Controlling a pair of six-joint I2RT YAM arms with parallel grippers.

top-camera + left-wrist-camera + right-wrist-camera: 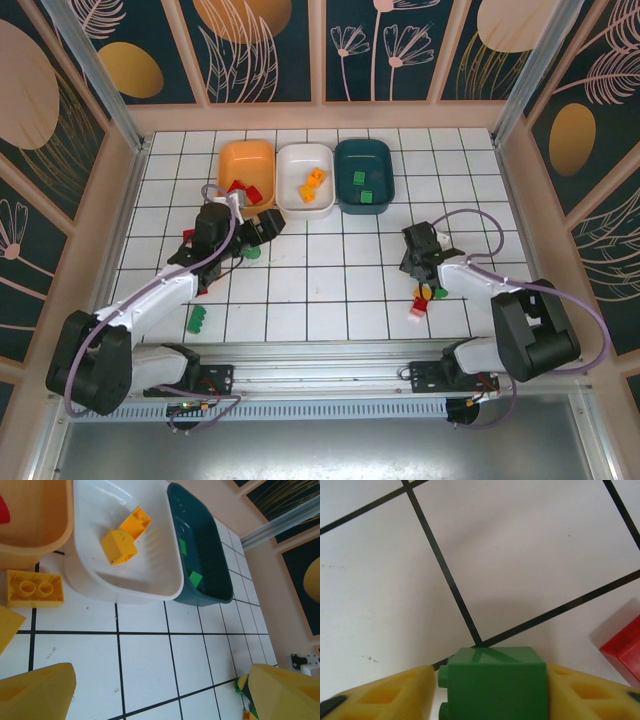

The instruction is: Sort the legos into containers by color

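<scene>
Green lego point(495, 680): small rigid plastic brick, judged light, smooth-sided, not fragile; could twist if pinched off-centre. Best hold: opposite sides, mid-height. Location: bottom centre of right wrist view, over white tiled counter point(530, 555); resting or lifted, cannot tell. Red lego point(625, 650) near, lower right. Right end effector point(492, 692) pinching green lego, pads on both sides, studs toward left pad. Left end effector point(160, 675) spread, empty. Dark teal tray point(380, 160), upper centre of top view, well apart.

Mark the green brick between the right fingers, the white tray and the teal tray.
green brick point(495, 682), right wrist view, front face.
white tray point(145, 550), left wrist view, floor.
teal tray point(211, 550), left wrist view, inside.
</scene>
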